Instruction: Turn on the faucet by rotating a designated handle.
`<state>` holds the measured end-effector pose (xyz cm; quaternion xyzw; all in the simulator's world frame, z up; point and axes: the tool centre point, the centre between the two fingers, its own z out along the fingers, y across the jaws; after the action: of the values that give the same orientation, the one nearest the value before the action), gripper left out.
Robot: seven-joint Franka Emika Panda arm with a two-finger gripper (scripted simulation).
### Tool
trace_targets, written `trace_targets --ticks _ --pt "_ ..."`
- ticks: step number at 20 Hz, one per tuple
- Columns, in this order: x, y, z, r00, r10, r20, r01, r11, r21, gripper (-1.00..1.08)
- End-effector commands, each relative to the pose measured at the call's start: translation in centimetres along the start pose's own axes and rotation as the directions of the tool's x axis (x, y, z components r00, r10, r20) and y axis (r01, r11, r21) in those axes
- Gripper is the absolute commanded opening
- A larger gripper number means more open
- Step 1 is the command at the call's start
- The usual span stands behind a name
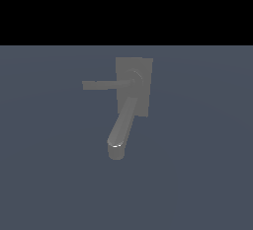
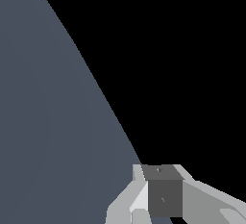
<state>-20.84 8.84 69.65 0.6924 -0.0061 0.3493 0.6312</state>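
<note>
The grey faucet stands in the middle of the exterior view. It has a flat rectangular back plate and a round hub. The thick rounded spout runs down from the hub toward the front. The handle is a thin flat bar that sticks out level from the hub toward the exterior view's left. My gripper does not show in the exterior view. In the wrist view my gripper shows as pale finger bodies around one dark block, with no gap between them and nothing held. The faucet is out of the wrist view.
A flat blue-grey floor lies all around the faucet, with black background above it. The wrist view shows only that floor and black beyond its edge.
</note>
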Motion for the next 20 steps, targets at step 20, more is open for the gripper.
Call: trace_targets --ticks 20 --pt "11.2 -17.3 -10.6 0.733 -0.61 -0.302 0.329 0.706 -0.628 -1.0"
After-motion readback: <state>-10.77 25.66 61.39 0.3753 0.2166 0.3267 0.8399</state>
